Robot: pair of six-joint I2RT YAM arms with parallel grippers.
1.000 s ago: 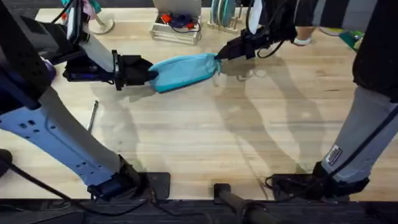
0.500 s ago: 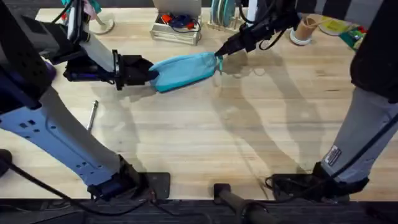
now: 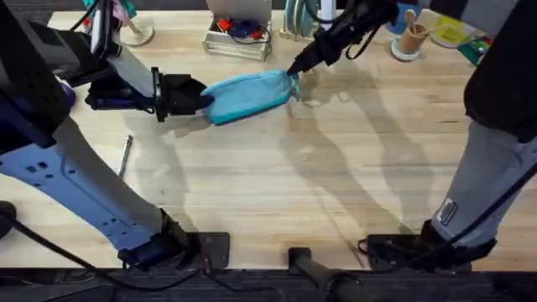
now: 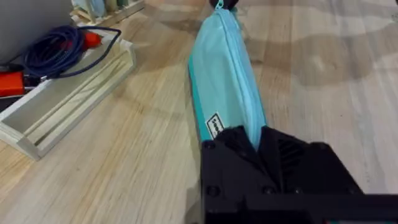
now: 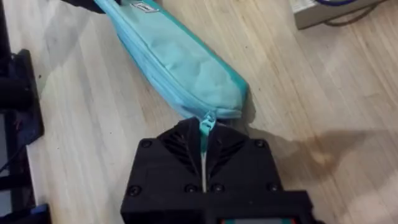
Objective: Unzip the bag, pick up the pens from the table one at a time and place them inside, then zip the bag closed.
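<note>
Overhead: the bag [image 3: 249, 95] lies on the table [image 3: 336, 184] between the two grippers, left gripper [image 3: 200, 98] clamped on its left end, right gripper [image 3: 295, 69] at its right end. A pen [image 3: 124, 155] lies nearer the left base.

Left wrist: black fingers [image 4: 239, 146] pinch the bag's end.

Right wrist: fingers closed on the zipper pull [image 5: 206, 124].

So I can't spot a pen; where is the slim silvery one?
In the overhead view the slim silvery pen lies on the wooden table's left side, below the left gripper.
</note>
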